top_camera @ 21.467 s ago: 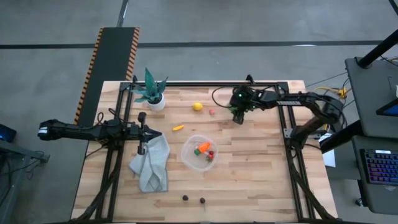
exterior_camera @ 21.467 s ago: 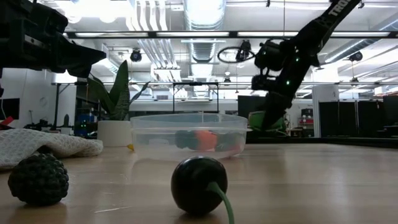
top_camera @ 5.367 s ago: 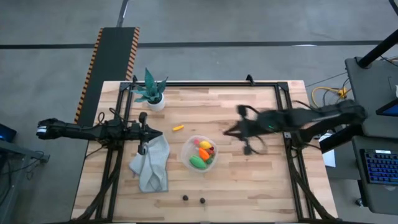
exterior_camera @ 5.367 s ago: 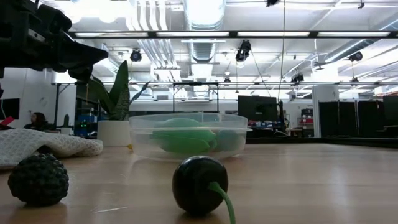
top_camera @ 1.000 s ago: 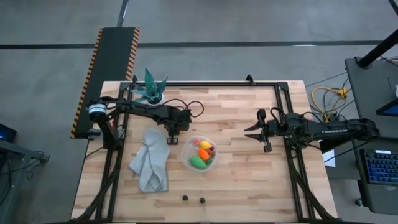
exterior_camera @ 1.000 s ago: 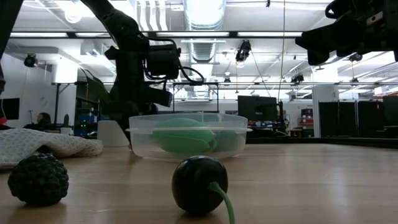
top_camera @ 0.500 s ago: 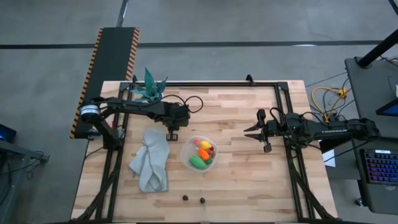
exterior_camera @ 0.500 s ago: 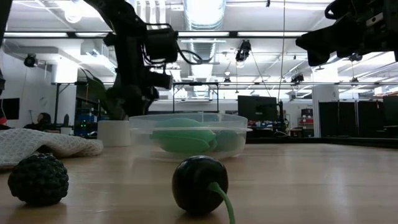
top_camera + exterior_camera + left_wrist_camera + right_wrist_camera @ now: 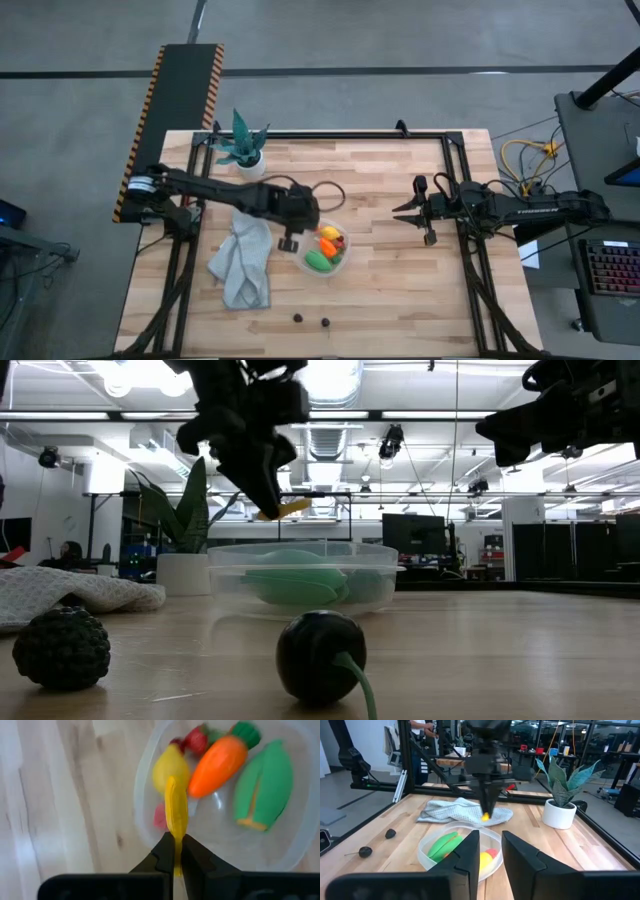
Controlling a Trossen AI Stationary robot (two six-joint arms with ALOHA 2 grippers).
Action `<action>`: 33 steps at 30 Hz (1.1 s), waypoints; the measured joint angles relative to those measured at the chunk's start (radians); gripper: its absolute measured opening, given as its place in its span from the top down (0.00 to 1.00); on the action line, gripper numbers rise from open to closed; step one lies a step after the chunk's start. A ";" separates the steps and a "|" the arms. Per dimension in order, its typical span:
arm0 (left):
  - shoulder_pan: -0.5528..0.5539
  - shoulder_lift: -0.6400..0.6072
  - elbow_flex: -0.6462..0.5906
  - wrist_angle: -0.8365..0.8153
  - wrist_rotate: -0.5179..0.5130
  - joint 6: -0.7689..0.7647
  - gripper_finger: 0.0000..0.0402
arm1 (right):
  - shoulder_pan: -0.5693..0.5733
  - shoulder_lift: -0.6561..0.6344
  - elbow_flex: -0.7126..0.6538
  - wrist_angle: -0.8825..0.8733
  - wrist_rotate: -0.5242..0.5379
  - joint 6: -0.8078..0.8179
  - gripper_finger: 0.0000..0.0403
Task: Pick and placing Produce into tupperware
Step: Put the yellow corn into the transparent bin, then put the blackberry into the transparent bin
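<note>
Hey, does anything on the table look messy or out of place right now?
The cloth, lying crumpled beside the tupperware. Two dark pieces sit loose near the table's front edge.

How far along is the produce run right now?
Done: lemon, carrot, green piece and red bits lie in the tupperware. In hand: the left end effector holds a yellow piece over its rim. Left: two dark pieces on the table. Right end effector waits open.
</note>
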 joint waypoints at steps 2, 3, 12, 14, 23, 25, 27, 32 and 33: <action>-0.020 0.029 0.031 0.004 -0.005 0.001 1.00 | 0.000 0.000 0.000 0.001 0.000 0.000 0.82; -0.027 0.042 0.041 0.006 -0.008 0.002 1.00 | 0.000 0.000 0.000 0.000 0.000 0.000 0.83; -0.035 0.150 0.069 0.017 -0.013 0.037 1.00 | 0.000 0.000 0.000 0.000 0.000 0.000 0.80; -0.034 0.168 0.069 0.013 -0.013 0.052 1.00 | 0.000 0.000 0.000 0.000 0.000 0.000 0.80; -0.034 0.177 0.072 0.024 -0.013 0.052 0.89 | 0.000 0.000 0.000 -0.002 0.000 0.000 0.82; -0.034 0.166 0.072 0.024 -0.014 0.052 0.83 | 0.000 0.000 0.000 -0.002 0.000 0.000 0.83; -0.034 0.157 0.072 0.029 -0.014 0.052 0.76 | 0.000 0.000 0.000 -0.003 0.000 0.000 0.82; -0.044 0.157 0.099 -0.022 -0.011 0.031 0.62 | 0.000 0.000 0.000 -0.013 0.000 0.000 0.80; -0.052 0.157 0.112 -0.043 -0.008 0.009 0.60 | 0.000 0.000 0.000 -0.019 0.000 0.000 0.80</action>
